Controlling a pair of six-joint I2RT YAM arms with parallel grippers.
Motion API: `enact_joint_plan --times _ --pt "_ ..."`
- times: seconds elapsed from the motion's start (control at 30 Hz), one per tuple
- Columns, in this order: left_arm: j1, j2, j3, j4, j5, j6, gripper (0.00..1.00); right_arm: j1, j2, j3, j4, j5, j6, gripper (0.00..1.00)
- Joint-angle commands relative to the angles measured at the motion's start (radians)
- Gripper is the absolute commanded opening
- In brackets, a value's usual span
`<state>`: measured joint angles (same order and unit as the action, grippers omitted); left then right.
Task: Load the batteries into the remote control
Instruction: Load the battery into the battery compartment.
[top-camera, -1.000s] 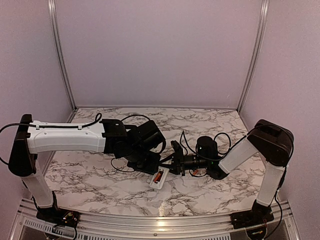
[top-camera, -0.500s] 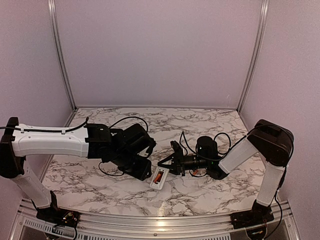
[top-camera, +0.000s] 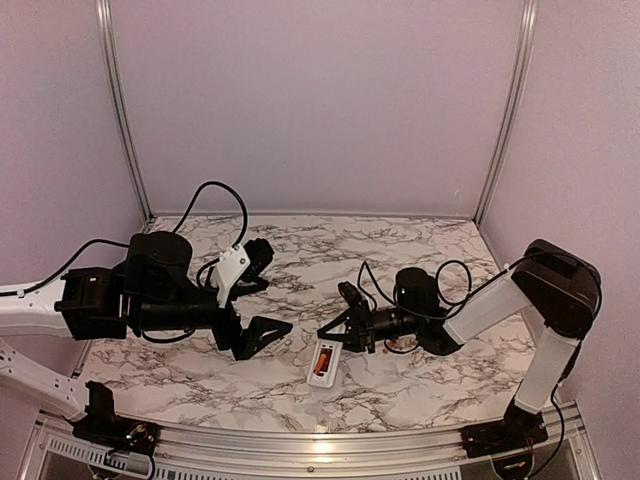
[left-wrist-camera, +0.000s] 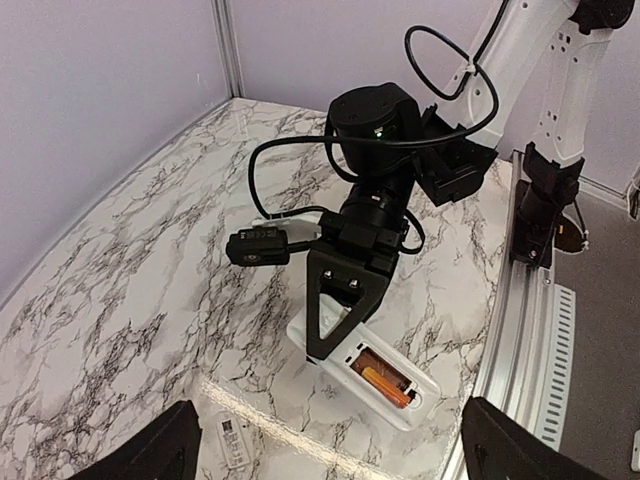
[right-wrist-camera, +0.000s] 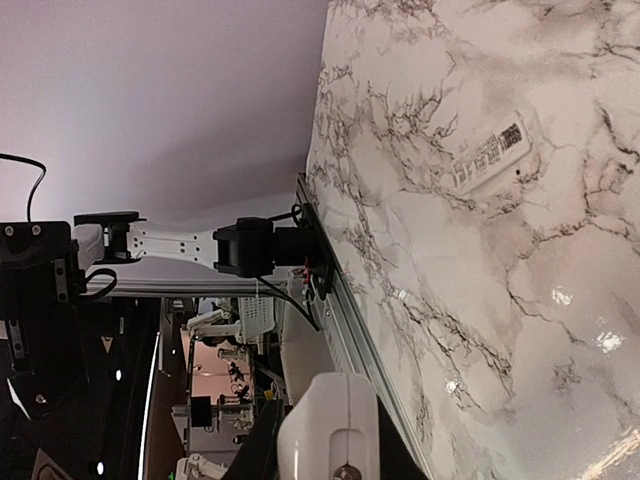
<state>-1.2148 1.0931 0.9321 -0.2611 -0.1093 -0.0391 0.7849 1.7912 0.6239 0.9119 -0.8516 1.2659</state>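
The white remote control (top-camera: 322, 361) is held back-up above the marble table, its battery bay open. One orange battery (left-wrist-camera: 385, 383) rests in the bay (top-camera: 319, 362); the slot beside it looks dark and I cannot tell what it holds. My right gripper (top-camera: 336, 338) is shut on the remote's far end (left-wrist-camera: 335, 335), and that white end fills the space between its fingers (right-wrist-camera: 330, 430). My left gripper (top-camera: 262, 296) hangs open and empty, well to the left of the remote, with its fingertips (left-wrist-camera: 170, 450) at the bottom corners of the left wrist view.
A small white flat cover piece (left-wrist-camera: 233, 440) with a label lies on the table left of the remote, also visible in the right wrist view (right-wrist-camera: 490, 155). The table's metal front rail (left-wrist-camera: 520, 340) runs close by the remote. Cables loop over both wrists.
My left arm has drawn back to the left, away from the remote, and its gripper has opened wide. The right gripper still holds the remote in the same place.
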Motion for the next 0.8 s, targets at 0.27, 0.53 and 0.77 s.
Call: enact_joint_plan --times 0.27,0.53,0.77 --pt "-0.003 0.020 -0.065 0.123 0.106 0.332 0.99 0.010 -0.069 0.059 -0.166 -0.098 -0.096 0.00" --pt "-0.043 0.138 -0.095 0.192 0.123 0.404 0.99 0.010 -0.074 0.075 -0.205 -0.107 -0.110 0.00" --pt "-0.101 0.223 -0.081 0.189 0.106 0.519 0.84 0.010 -0.061 0.083 -0.203 -0.115 -0.110 0.00"
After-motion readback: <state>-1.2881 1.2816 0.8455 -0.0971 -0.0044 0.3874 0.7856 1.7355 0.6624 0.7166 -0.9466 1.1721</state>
